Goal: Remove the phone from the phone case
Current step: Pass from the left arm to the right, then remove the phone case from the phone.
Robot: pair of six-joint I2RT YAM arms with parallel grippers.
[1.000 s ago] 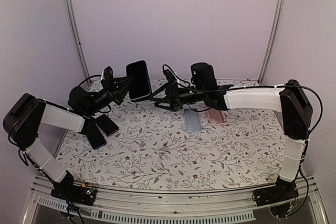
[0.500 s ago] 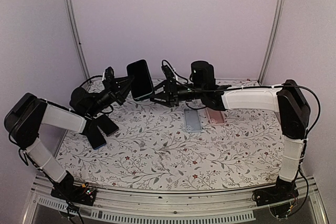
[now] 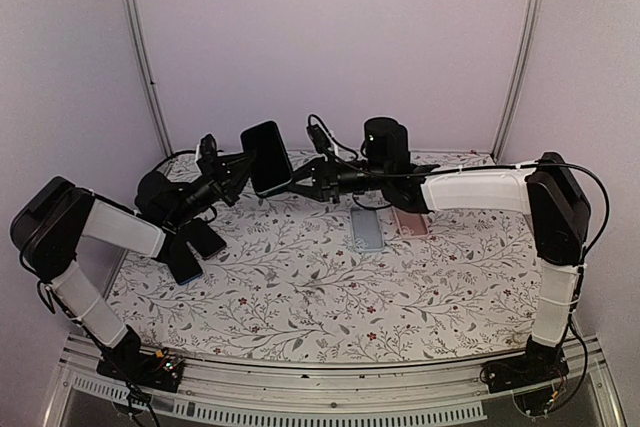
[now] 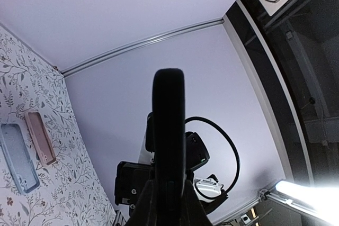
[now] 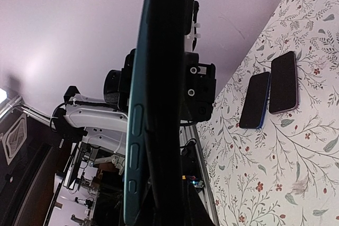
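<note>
Well above the table: phone pinched from both sides

Top external view: the phone (image 3: 268, 158) hangs in the air over the far left part of the floral table (image 3: 400, 297), upright and a little tilted, its dark screen facing the camera. The left gripper (image 3: 247, 169) is clamped on its left edge and the right gripper (image 3: 295, 184) is closed on its lower right edge, so the two arms meet at it. On the cloth below lie a grey-blue case (image 3: 366, 229) and, just to its right, a pink case (image 3: 409, 222). Near the left edge rest two dark handsets (image 3: 195, 247), side by side.

Left wrist view: the phone stands edge-on in the middle of the picture, the left gripper's fingers (image 4: 144, 205) pressed against both faces at its base. The right arm (image 4: 197, 154) sits just beyond it.

Right wrist view: again edge-on, the phone fills the centre, wrapped in a teal phone case (image 5: 139, 130) with side buttons (image 5: 132, 149) showing. The right gripper's jaws are shut on its lower end. The left arm (image 5: 90, 114) lies beyond.
</note>
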